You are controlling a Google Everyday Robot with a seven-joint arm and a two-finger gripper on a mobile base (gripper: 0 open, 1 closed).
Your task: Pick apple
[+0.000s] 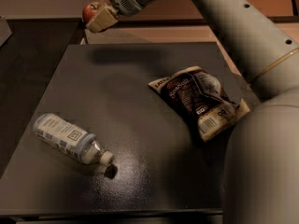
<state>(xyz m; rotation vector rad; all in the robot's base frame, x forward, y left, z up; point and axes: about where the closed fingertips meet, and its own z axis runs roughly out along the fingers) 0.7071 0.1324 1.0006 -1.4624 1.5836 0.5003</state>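
Note:
A small red apple with a yellowish patch sits in my gripper at the top left of the camera view. The gripper is shut on the apple and holds it in the air, well above the far edge of the dark table. A cream fingertip covers the apple's right side. My grey arm reaches in from the right.
A clear plastic bottle lies on its side at the table's front left. A crumpled dark chip bag lies at the right. A second dark surface lies to the left, past the table's edge.

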